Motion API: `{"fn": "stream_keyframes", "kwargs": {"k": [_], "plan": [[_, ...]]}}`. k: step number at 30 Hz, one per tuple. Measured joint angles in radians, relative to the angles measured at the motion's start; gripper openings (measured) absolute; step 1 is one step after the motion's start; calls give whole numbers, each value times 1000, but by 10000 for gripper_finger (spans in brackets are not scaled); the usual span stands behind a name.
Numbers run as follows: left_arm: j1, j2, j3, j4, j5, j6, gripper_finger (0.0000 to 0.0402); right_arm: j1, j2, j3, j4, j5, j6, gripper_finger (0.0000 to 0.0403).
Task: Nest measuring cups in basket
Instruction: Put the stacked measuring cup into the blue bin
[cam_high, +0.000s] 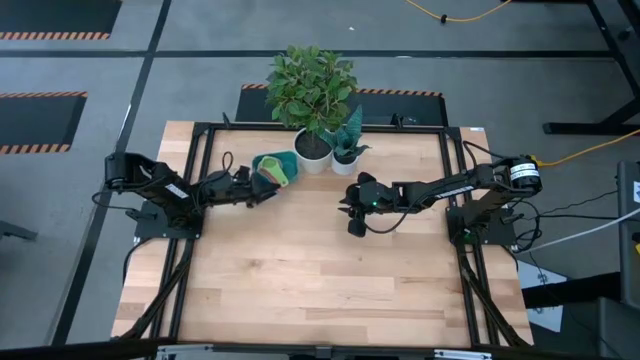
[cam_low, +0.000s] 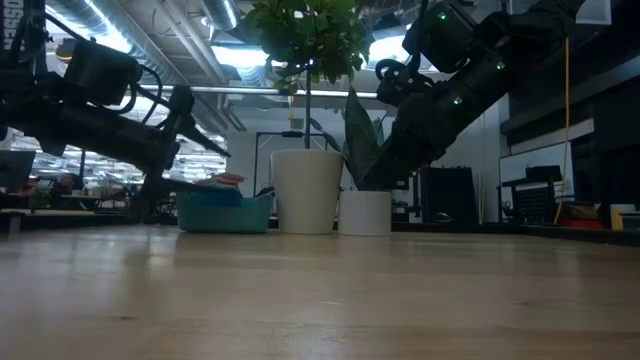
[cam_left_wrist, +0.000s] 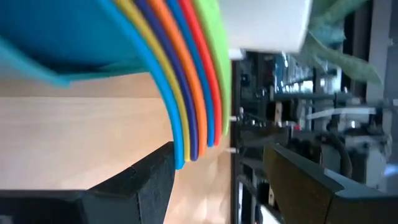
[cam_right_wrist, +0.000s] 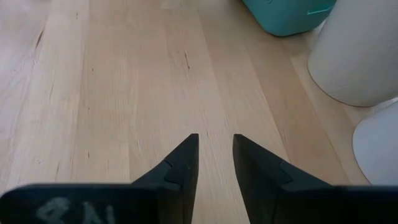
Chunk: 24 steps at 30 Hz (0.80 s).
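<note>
The left end effector (cam_high: 262, 187) sits at the basket (cam_high: 268, 162) near the worktop's (cam_high: 300, 270) far edge, fingers spread around the handles of the nested measuring cups (cam_left_wrist: 186, 81), which lie in the basket. Just right stand two white plant pots (cam_high: 312, 152). The right end effector (cam_right_wrist: 216, 155) hangs above the worktop's middle, fingers slightly parted, pinching nothing.

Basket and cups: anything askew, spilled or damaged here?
Nothing stands out. The cups sit nested in one stack in the teal basket beside the white pots, with the open left gripper right at the stack. None show loose on the table. The right gripper hangs empty over bare wood.
</note>
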Motion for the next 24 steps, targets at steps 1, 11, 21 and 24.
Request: {"fn": "stream_keyframes", "kwargs": {"k": [1, 11, 21, 24], "plan": [[0, 0, 0, 5, 14, 15, 235, 0, 0, 0, 0, 0, 0, 104], [0, 0, 0, 5, 181, -14, 235, 0, 0, 0, 0, 0, 0, 104], [0, 0, 0, -38, 66, -15, 235, 0, 0, 0, 0, 0, 0, 104], [0, 0, 0, -38, 85, -15, 235, 0, 0, 0, 0, 0, 0, 104]]}}
